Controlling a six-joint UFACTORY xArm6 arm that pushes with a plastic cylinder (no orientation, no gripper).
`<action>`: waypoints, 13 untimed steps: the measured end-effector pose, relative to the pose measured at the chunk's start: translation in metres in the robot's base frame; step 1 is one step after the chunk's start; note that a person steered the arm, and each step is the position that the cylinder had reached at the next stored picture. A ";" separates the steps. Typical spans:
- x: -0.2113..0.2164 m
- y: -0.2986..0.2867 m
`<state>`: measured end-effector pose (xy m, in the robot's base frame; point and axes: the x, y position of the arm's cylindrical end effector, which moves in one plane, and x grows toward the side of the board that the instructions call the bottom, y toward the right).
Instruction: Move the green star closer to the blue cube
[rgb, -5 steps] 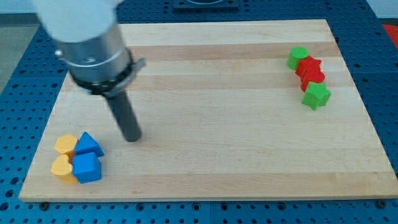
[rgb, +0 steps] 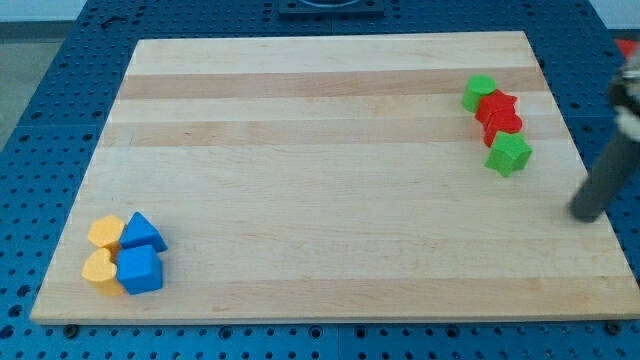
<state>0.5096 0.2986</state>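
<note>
**Approach step: lining up behind the star**

No pincer here, just a rod; my tip (rgb: 588, 212) at right edge, lower right of green star (rgb: 509, 154). Star at upper right, touching red blocks (rgb: 499, 115). Blue cube (rgb: 139, 270) far lower left. Next: get behind star's right side, push left and down.

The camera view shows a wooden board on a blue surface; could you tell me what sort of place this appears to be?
Probably a robotics lab bench. A pale wooden board lies on a blue perforated table, with small coloured blocks such as the green star and blue cube. My tip sits at the view's right, below and right of the star.
</note>
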 end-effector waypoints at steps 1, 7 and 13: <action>-0.046 0.013; -0.131 -0.132; -0.008 -0.291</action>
<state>0.5015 0.0081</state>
